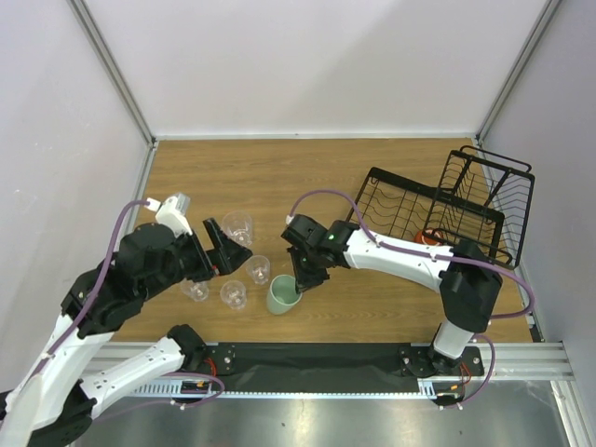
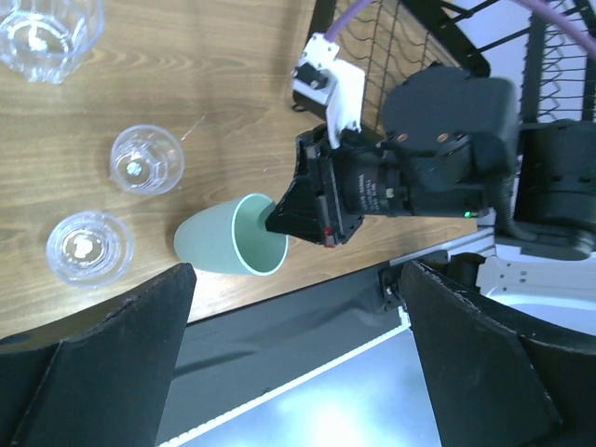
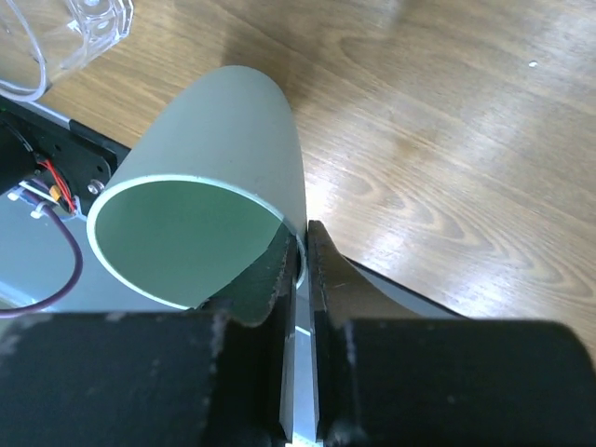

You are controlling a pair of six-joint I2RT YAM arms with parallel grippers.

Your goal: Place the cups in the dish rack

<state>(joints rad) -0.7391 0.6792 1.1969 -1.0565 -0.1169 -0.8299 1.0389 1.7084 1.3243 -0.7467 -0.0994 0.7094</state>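
A pale mint-green cup [image 1: 282, 296] [image 2: 226, 245] [image 3: 219, 168] tilts on the wood near the table's front edge. My right gripper [image 1: 300, 279] [image 2: 291, 226] [image 3: 301, 250] is shut on its rim, one finger inside and one outside. Several clear plastic cups [image 1: 237, 226] [image 2: 146, 159] stand to the left of it. My left gripper [image 1: 228, 251] [image 2: 296, 279] hangs open above them, holding nothing. The black wire dish rack [image 1: 376, 175] [image 2: 424, 23] sits at the back right. A bit of orange-red [image 1: 426, 238] shows at its near side.
A black mat [image 1: 317, 354] and a metal rail run along the near edge by the arm bases. White walls close off the table at the back and sides. Another clear cup [image 3: 79, 33] stands just beyond the mint one in the right wrist view.
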